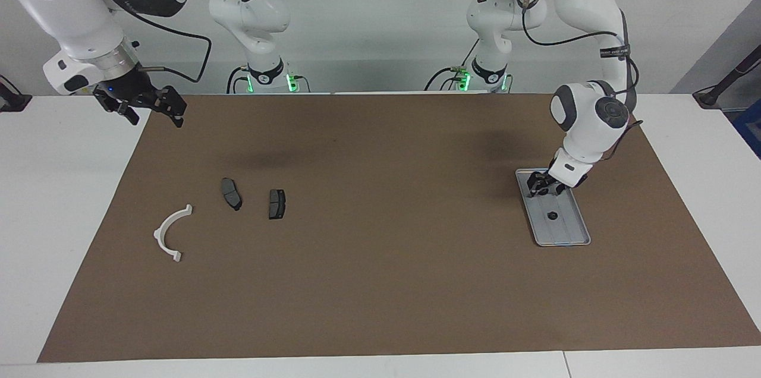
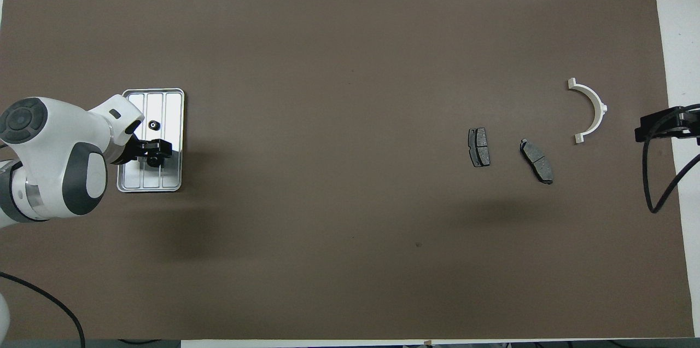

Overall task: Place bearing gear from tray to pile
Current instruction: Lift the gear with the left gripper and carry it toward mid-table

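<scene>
Toward the left arm's end of the counter point(image 1: 59, 199), on the brown paper sheet point(image 1: 380, 283): flat rectangular silver-grey metal tray point(image 1: 572, 229) with rounded corners, raised rim and ribbed floor, lying lengthwise away from the robots. On that ribbed floor, about midway along: small black round bearing gear point(image 1: 552, 216), lying loose, touched by nothing.

Over the tray's end nearer to the robots: left gripper point(image 1: 542, 186), lowered close to the floor, pointing steeply down, with the white wrist directly above. Its fingers stand wide apart; cannot tell whether anything sits between them. From overhead, left gripper point(image 2: 156, 152) covering part of the tray point(image 2: 174, 118), gear point(image 2: 155, 125) showing just clear of it.

Toward the right arm's end of the sheet, well apart from the tray: loose pile of three parts, none touching another. White half-ring plastic bracket point(image 1: 171, 229) closest to the sheet's edge and farthest from the robots. Beside it, two dark grey brake pads, one point(image 1: 231, 193) near the bracket, the other point(image 1: 276, 204) just beside the first, toward the sheet's middle.

Raised over the middle of the sheet's short edge nearest the right arm's base: right gripper point(image 1: 151, 109), waiting, fingers point(image 1: 174, 109) spread wide around nothing.
</scene>
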### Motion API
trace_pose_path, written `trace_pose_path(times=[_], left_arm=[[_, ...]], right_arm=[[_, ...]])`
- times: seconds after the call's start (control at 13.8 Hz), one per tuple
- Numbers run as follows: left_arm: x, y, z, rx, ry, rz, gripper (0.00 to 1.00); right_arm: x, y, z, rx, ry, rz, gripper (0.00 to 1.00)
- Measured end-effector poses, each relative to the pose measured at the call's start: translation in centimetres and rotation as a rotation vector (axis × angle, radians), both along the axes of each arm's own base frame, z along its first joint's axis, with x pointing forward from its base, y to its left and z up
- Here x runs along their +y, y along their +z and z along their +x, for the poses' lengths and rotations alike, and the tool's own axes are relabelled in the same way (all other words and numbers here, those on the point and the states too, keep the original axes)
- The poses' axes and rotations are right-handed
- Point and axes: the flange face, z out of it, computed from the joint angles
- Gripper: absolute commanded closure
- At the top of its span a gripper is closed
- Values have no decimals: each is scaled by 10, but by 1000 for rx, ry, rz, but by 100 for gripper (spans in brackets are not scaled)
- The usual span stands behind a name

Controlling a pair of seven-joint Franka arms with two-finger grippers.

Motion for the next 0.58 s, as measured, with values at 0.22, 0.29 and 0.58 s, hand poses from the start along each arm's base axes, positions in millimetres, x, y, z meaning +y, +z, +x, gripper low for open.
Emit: trace_pose_path(times=[0.22,0.29,0.58], left_arm=[[0,-1,-2,14,0,0,24],[0,-1,-2,16,0,0,29],[0,-1,-2,16,-1,0,56]], right_arm=[[0,0,0,0,1,0,0],[0,0,0,0,1,0,0],[0,0,0,-1,1,0,0]])
